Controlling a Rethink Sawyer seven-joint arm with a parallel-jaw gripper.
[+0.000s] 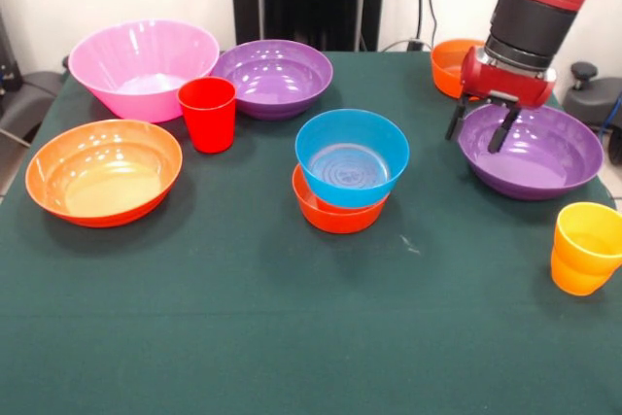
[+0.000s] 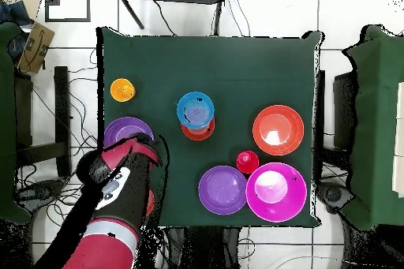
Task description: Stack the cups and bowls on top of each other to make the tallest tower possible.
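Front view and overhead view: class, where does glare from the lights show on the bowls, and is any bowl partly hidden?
Front view: bright highlights sit inside the pink bowl, the large orange bowl and the purple bowl under the gripper. Overhead view: a white glare spot marks the pink bowl and the large orange bowl; the arm covers part of that purple bowl.

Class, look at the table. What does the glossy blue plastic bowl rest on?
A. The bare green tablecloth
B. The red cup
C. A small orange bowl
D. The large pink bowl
C. The glossy blue plastic bowl sits nested in a small orange plastic bowl near the table's middle, apart from the other dishes.
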